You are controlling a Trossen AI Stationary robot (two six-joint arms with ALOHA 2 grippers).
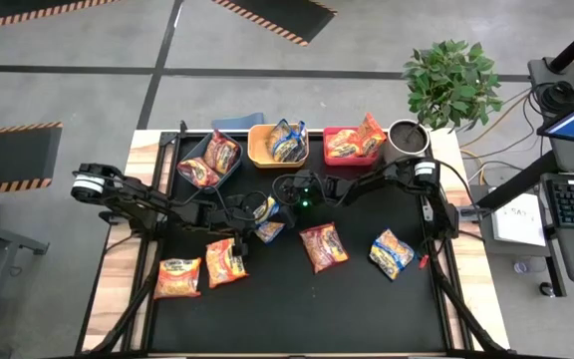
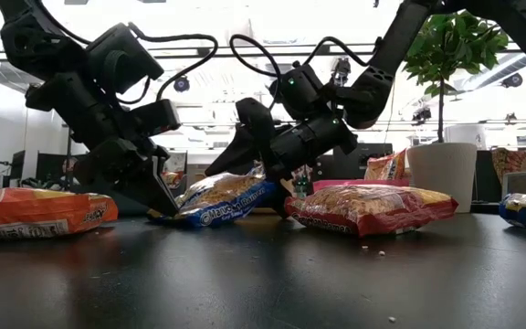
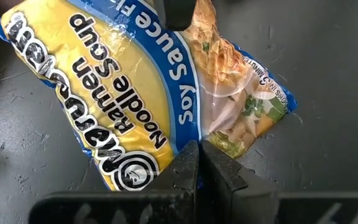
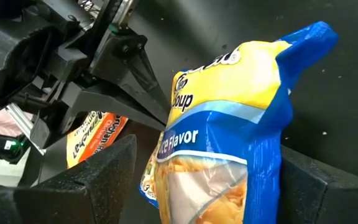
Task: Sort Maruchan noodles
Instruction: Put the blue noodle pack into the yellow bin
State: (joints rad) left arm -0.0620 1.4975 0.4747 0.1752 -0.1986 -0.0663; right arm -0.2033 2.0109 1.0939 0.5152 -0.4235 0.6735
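A blue-trimmed Maruchan packet (image 1: 268, 223) sits mid-table between both grippers, tilted in the low view (image 2: 226, 196), its lower end on the table. My left gripper (image 1: 252, 217) is shut on its low edge. My right gripper (image 1: 285, 195) comes in from the far right and is open around the raised end. Other packets lie on the mat: two orange ones (image 1: 177, 277) (image 1: 225, 261) at near left, a red-trimmed one (image 1: 322, 245) and a blue one (image 1: 392, 252). My left gripper pinches the packet's short edge (image 3: 194, 144) between its two fingers, which slant steeply down and come from the table's left. That end stays low by the table (image 2: 173, 216). My right gripper has the packet's raised end between its fingers, one on each long side (image 4: 277, 163), slanting down from the far right. That end is lifted (image 2: 261, 179) and the packet tilts down toward the left gripper.
Along the far edge stand a blue bin (image 1: 195, 150) holding two packets, a yellow bin (image 1: 261, 150) holding a blue packet and a red bin (image 1: 339, 133) holding an orange one. A round pot (image 1: 407, 136) and a plant (image 1: 452, 80) stand at far right.
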